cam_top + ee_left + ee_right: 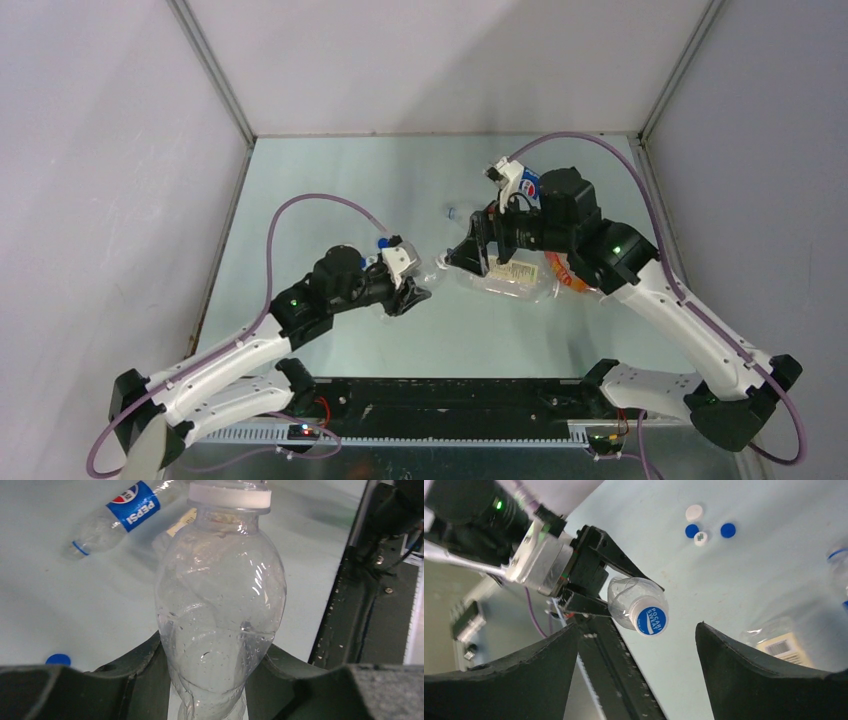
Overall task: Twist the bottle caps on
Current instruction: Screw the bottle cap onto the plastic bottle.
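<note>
One bottle (220, 605), cap (650, 620) on, sat gripped in your L hand (210, 680); your R hand (636, 632) gaped wide nr cap.

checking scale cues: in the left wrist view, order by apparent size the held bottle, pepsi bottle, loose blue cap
held bottle (nearest the camera, so exaggerated)
pepsi bottle
loose blue cap

held bottle (220, 610): in left gripper (413, 293), mouth toward right gripper (462, 258)
fitted cap (651, 620): on held bottle's mouth, just beyond right gripper's fingertips (744, 675), touching neither
loose caps (692, 530): four on table (330, 170), behind held bottle
lying bottles (515, 280): on table, under right arm (680, 310)
</note>
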You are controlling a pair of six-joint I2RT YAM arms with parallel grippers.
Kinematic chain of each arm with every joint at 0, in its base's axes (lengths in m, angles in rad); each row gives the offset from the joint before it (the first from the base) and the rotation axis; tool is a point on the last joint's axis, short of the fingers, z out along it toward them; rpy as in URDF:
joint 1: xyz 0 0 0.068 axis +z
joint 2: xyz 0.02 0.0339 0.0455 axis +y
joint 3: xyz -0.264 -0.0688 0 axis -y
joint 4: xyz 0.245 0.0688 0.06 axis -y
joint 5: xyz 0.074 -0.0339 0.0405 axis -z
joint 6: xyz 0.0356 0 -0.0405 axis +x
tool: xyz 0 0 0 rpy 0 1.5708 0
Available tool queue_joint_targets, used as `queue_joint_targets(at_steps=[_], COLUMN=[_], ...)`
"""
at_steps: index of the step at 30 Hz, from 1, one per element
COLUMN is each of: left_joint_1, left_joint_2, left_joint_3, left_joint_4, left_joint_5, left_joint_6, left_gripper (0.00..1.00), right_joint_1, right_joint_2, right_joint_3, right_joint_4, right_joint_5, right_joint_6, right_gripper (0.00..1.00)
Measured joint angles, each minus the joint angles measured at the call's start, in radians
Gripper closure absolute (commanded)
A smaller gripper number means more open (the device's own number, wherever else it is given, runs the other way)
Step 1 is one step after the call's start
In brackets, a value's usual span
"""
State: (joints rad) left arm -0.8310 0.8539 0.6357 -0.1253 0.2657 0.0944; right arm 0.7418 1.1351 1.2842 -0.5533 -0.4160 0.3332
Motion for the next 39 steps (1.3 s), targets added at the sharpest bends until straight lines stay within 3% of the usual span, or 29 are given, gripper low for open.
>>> queue_joint_targets(at_steps=[9,14,22,39], left_joint_1=[0.013,0.014,0.014,0.015], left_joint_2=[0.041,0.043,0.045,0.068], left_joint_3=[0.003,0.026,0.048,0.086], left_joint_4=[-0.001,-0.003,-0.004,-0.043], left_joint_5=[0.204,0.274,0.327,0.351], left_joint_6=[-0.018,-0.019,-0.021,-0.012], left_gripper=[1.0,1.0,1.0,1.0], right_joint_1=[-0.031,-0.039,-0.041,-0.041], right_joint_2=[-0.058,-0.055,-0.024,-0.007], right_joint_3=[0.0,0.0,0.0,0.0], right_joint_4=[-0.071,-0.113,-0.134,-0.159], right_joint_5=[-0.211,-0.313,-0.381,-0.412], right_joint_6=[-0.464,-0.605,-0.668,-0.702], right_gripper=[0.31,0.35,0.43,0.77])
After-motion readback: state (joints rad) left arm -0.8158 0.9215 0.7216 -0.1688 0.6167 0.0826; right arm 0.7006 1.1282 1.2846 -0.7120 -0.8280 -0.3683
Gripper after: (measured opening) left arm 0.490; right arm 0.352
